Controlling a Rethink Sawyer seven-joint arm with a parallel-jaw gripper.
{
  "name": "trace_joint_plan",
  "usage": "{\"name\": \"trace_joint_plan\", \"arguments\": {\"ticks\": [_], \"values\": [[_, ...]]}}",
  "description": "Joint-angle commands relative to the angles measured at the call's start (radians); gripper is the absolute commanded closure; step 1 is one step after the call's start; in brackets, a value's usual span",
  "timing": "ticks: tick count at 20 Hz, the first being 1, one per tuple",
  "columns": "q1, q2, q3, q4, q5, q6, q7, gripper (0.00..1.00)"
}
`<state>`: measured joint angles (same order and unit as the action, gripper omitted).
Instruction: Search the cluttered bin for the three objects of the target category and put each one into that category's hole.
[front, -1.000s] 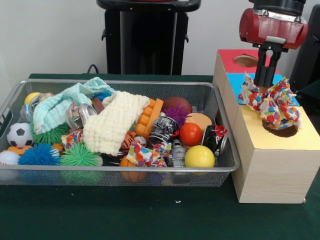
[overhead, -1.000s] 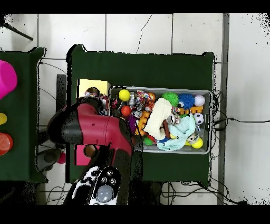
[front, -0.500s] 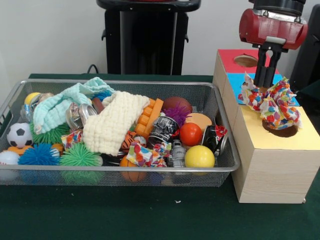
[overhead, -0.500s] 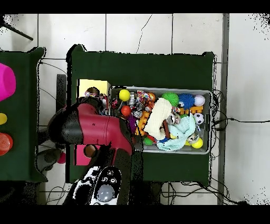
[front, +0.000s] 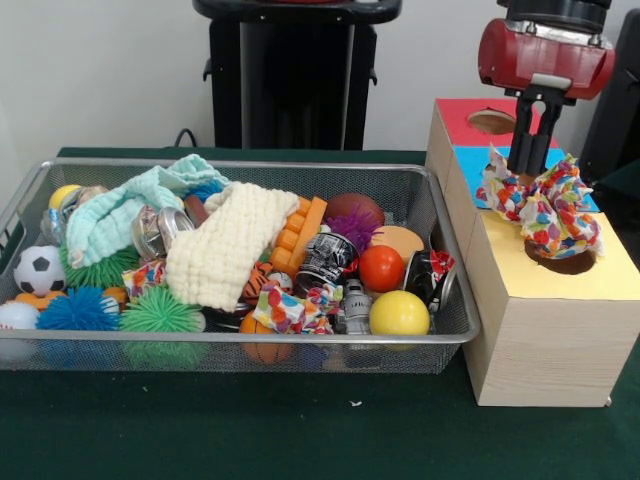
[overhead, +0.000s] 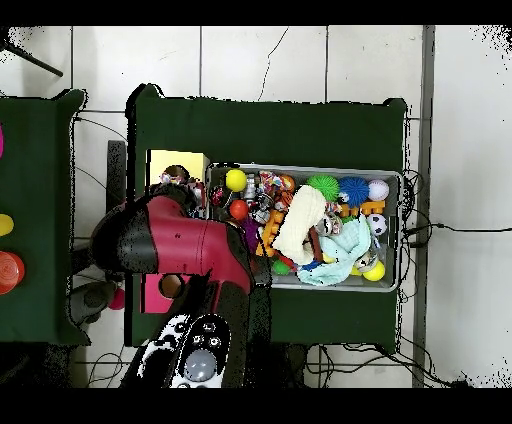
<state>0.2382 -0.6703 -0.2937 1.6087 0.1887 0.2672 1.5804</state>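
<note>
My gripper (front: 529, 176) hangs over the wooden box (front: 540, 335) at the right, shut on a bright patterned cloth (front: 548, 212). The cloth bunches around the fingertips and droops onto the yellow section, covering most of its round hole (front: 567, 265). In the overhead view the red arm (overhead: 185, 245) hides the gripper; only a bit of the cloth (overhead: 178, 183) shows beside the yellow section (overhead: 165, 160). In the wire bin (front: 455, 330) lie a similar patterned cloth (front: 290, 310), a cream knitted cloth (front: 235, 245) and a teal cloth (front: 125, 210).
The bin also holds balls, spiky toys, cans and orange blocks. The box has a red section with a hole (front: 492, 122) at the back and a blue section (front: 468, 162) in the middle. A black stand (front: 290, 75) rises behind the bin.
The gripper and the cloth have stayed put. In the overhead view a pink thing at the left edge has almost gone from sight.
</note>
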Motion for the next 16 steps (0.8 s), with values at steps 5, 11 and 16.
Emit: {"name": "trace_joint_plan", "arguments": {"ticks": [5,11,16], "values": [[-0.018,0.041,0.103,0.088,0.027,0.035,0.210,1.00],[-0.017,0.046,0.110,0.092,0.028,0.014,0.216,1.00],[-0.026,0.038,0.127,0.104,0.035,0.005,0.222,1.00]]}}
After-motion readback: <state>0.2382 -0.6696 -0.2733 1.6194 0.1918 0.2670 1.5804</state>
